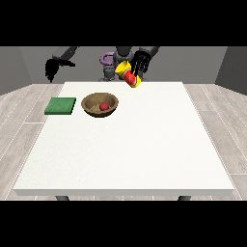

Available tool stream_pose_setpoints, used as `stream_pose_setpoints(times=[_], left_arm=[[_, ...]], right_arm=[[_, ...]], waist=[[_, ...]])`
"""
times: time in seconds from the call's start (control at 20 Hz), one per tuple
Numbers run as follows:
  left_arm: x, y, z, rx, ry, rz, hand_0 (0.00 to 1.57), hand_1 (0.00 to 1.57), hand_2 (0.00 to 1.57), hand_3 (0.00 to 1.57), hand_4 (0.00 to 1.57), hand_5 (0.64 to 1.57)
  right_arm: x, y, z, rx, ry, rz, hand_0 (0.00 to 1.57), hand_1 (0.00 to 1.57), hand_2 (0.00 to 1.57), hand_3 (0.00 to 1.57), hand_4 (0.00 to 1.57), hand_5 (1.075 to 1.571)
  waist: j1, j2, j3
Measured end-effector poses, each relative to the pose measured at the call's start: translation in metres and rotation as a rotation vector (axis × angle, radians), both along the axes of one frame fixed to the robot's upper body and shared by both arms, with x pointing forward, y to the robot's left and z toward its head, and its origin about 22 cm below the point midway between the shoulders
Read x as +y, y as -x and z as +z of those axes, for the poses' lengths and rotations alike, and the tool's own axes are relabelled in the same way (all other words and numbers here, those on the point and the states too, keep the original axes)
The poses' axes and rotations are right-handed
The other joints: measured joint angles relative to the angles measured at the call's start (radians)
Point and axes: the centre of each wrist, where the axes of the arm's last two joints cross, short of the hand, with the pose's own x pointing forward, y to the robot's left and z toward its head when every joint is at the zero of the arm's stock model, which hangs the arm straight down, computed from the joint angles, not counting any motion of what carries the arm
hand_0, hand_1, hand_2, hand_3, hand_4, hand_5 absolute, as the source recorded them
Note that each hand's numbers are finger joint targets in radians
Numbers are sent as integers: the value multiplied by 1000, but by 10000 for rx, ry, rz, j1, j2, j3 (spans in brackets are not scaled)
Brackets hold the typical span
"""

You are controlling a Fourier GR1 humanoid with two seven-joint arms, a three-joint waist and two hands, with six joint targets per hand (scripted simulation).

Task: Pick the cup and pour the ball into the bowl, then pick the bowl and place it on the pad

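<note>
- The black hand at the view's right is raised above the far edge of the table, its fingers pointing down and wrapped round a yellow cup with a red band — it grasps the cup.
- The cup is tilted, clear of the table top, its mouth turned down and towards the bowl; it hangs beyond the bowl and to the bowl's right in the view.
- The round brown wooden bowl stands upright on the large white table, in the far left part of the table top as the view shows it.
- A small red ball lies inside the bowl, near the middle of its bottom.
- A flat green square pad lies on the table just to the left of the bowl in the view, close to it but not touching; nothing rests on the pad.
- The black hand at the view's left hangs off the table, farther from the bowl than the pad is, beyond the table's far left corner — its fingers point down and look relaxed, and it holds nothing.
- Behind the bowl, past the table's far edge, the robot's grey torso shows between the two arms.
</note>
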Motion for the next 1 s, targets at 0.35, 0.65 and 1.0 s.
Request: stream_pose_setpoints(times=[0.35, 0.65, 1.0], left_arm=[[32, 20, -10, 692, 6757, 76, 0, 0, 0, 0, 0, 1563], [48, 44, -23, 1109, 9649, -2007, 0, 0, 0, 0, 0, 1564], [81, 55, -34, 1172, 10555, -3120, 0, 0, 0, 0, 0, 1565]], right_arm=[[36, -30, 13, -833, -134, 127, 0, 0, 0, 0, 252, 1571], [75, -47, 11, -1011, -367, -668, 0, 0, 0, 0, 319, 1570], [92, -66, 5, -920, -712, -1283, 0, 0, 0, 0, 257, 1567]], waist=[[60, 1216, -41], [848, 1786, 74], [1227, 2007, 134]])
